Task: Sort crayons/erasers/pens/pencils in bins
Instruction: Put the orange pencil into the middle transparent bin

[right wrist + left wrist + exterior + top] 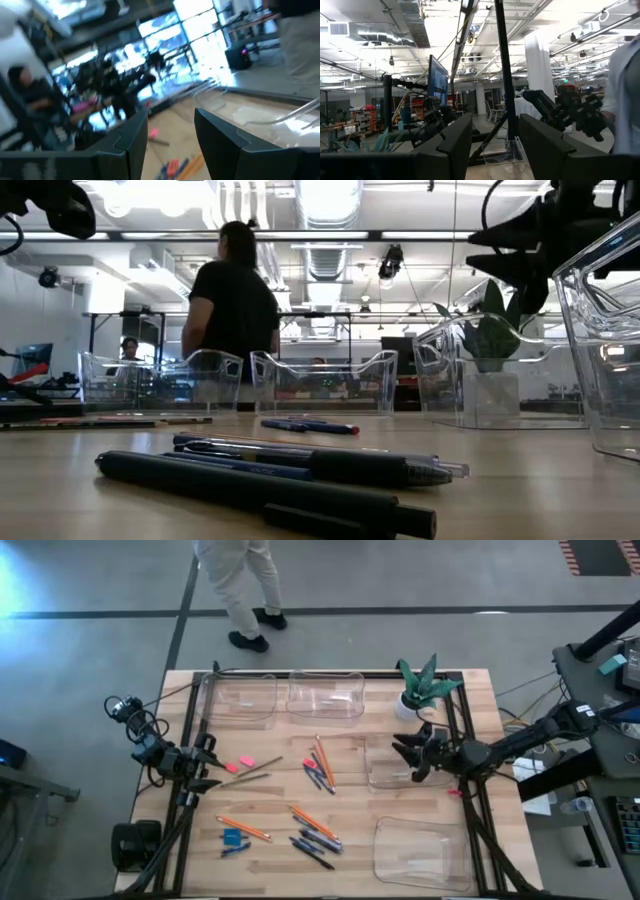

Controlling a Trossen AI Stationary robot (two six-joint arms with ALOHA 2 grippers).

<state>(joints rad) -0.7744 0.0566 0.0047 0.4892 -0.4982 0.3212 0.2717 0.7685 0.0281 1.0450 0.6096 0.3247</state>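
Four bins [325, 695] empty on bench [280, 795]; pencils [321, 758], pens [312, 852], crayons [235, 838], erasers [246, 761] lie loose mid-bench. Left pincer [206, 768] released, right pincer [408, 754] released, both raised. Advice: descend straight over one item, close gently.
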